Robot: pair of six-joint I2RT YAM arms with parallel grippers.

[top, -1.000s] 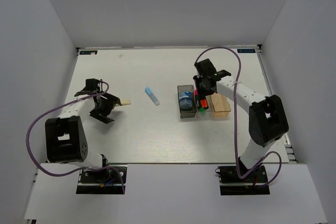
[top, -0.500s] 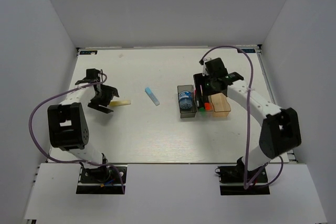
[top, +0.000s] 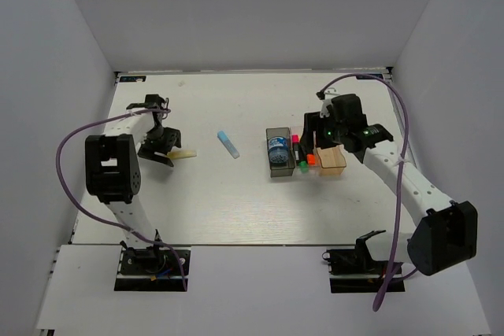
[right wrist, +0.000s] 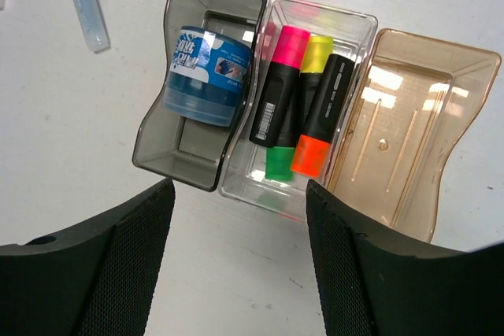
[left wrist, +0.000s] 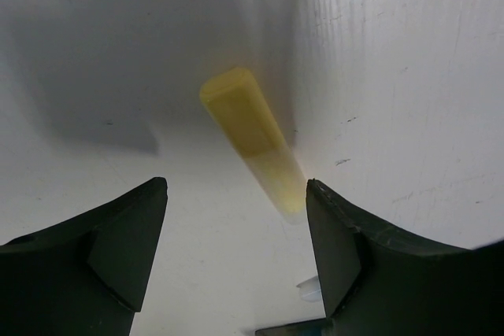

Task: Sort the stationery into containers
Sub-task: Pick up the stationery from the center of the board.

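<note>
Stationery sorting on a white surface, shown from above and from both wrist cameras.

Three bins stand in a row on the right half of the surface, side against side: the dark grey bin on the left, the clear bin in the middle and the tan-orange bin on the right. The blue-and-white item sits in the middle of the dark grey bin. The black highlighters lie lengthwise in the clear bin, packed together, with pink and yellow ends toward the far side and green and orange ends toward the near side. How many there are cannot be told.

The light-blue stick lies flat on the surface near the middle, left of the dark grey bin and apart from it.

The pale-yellow stick lies flat on the left part of the surface, well apart from the bins.

The right gripper hangs above the row of bins with its fingers spread wide — the dark grey and clear bins show in the gap between them.

The left gripper is low over the surface with its fingers likewise spread. The pale-yellow stick lies just beyond the fingertips in line with the gap, one end close beside a fingertip — whether they touch cannot be told.
</note>
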